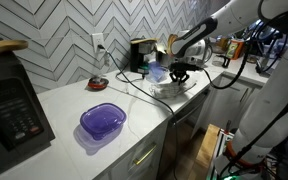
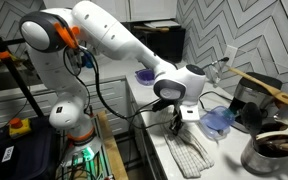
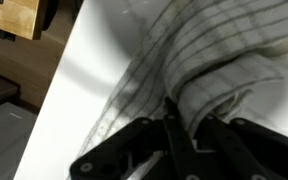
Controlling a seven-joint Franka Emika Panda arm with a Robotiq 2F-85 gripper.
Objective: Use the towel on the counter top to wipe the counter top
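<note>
Towel point(image 3: 219, 60) bunched in the clenched hand point(image 3: 184, 125), that grip plain only in the wrist view.

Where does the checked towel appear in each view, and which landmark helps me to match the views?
Exterior view: the towel lies right of centre on the counter, under the gripper.
Exterior view: the towel is at bottom centre, along the counter edge, below the gripper.
Wrist view: the towel fills the upper right, bunched in the gripper.
Shared landmark: the gripper.
</note>
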